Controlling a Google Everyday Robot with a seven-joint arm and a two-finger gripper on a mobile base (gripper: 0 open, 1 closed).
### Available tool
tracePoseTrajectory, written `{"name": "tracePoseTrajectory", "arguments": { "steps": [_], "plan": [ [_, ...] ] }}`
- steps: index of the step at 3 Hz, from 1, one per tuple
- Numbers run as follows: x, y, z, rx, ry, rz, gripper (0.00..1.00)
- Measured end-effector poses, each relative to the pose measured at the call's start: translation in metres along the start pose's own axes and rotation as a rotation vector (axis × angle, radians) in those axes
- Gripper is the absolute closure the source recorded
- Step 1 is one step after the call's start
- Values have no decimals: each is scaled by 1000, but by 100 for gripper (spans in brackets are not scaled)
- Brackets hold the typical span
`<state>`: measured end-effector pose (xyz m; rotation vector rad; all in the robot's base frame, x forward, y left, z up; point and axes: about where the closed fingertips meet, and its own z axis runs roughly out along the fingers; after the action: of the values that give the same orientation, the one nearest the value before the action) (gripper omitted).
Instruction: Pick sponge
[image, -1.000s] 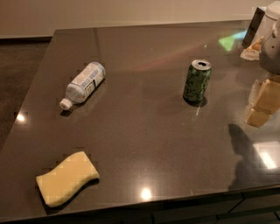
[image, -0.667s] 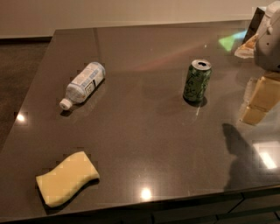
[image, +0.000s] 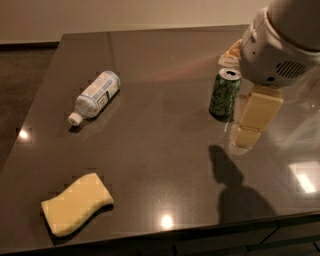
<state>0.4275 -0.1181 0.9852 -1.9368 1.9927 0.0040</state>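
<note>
Moved: gripper is brought leftward, now just beside can.
Gripper state: open.
Sponge: front-left, well apart, untouched.
Progress: reach and grasp are judged outstanding.

We had one view only. It looked down at a slant from above the near edge of the surface, facing across it toward the far edge and the wall beyond. The tool hung close to the lens at the right, above the surface, just beside the can.
</note>
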Motion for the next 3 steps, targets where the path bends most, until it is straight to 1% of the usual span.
{"name": "tracePoseTrajectory", "arguments": {
  "steps": [1, 2, 3],
  "plan": [
    [-46, 15, 18, -21, -14, -123, 0],
    [-83, 30, 42, -52, -5, -263, 0],
    [-117, 49, 68, -98, 1, -408, 0]
  ]
}}
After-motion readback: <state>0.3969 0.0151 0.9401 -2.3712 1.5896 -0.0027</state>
